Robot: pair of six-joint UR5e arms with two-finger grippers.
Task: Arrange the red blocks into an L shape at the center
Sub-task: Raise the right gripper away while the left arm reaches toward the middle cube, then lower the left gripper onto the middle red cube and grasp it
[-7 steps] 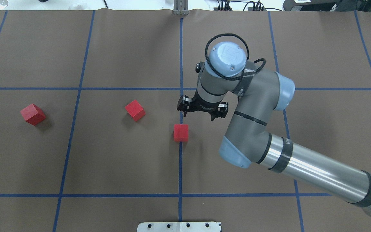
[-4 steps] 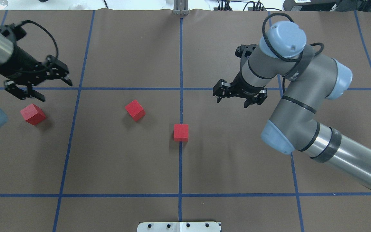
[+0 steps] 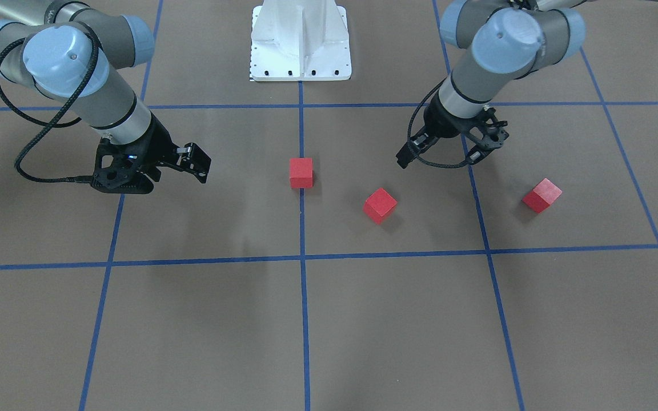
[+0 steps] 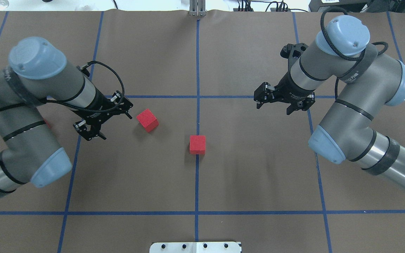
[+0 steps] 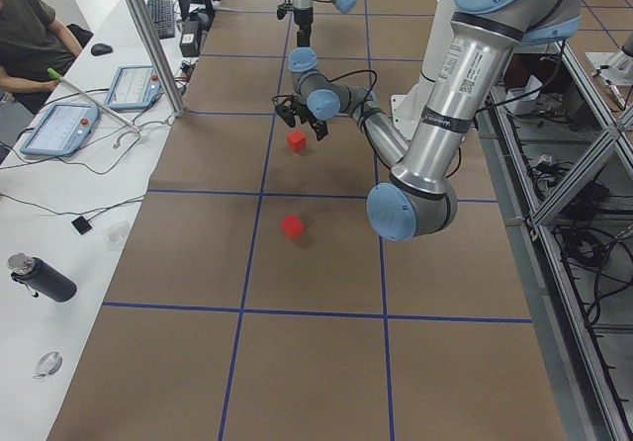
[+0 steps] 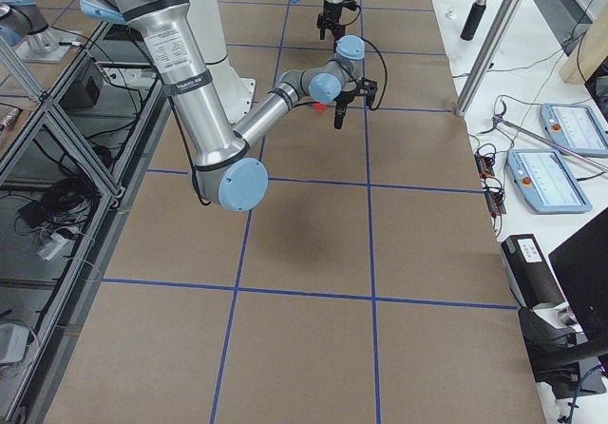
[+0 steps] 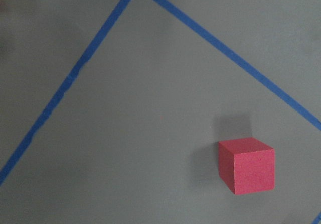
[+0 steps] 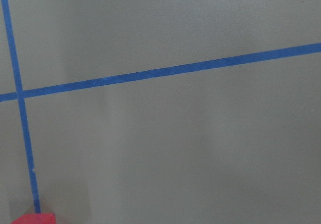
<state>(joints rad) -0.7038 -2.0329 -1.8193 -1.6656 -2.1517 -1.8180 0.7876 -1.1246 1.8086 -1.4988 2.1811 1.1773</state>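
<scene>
three matte red blocks (image 3: pixel 380 205), all upright and apart, no l shape yet
one cube (image 4: pixel 197 144) sits square on the middle blue line (image 4: pixel 197 182) at the center (image 4: pixel 220 119); a second cube (image 4: pixel 147 120), turned at an angle, lies near it on the robot's left; the third cube (image 3: pixel 542 195), also turned, rests well apart, one grid square further left.

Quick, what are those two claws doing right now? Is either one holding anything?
The left gripper is open, holding nothing.
The right gripper is open, holding nothing.
</scene>
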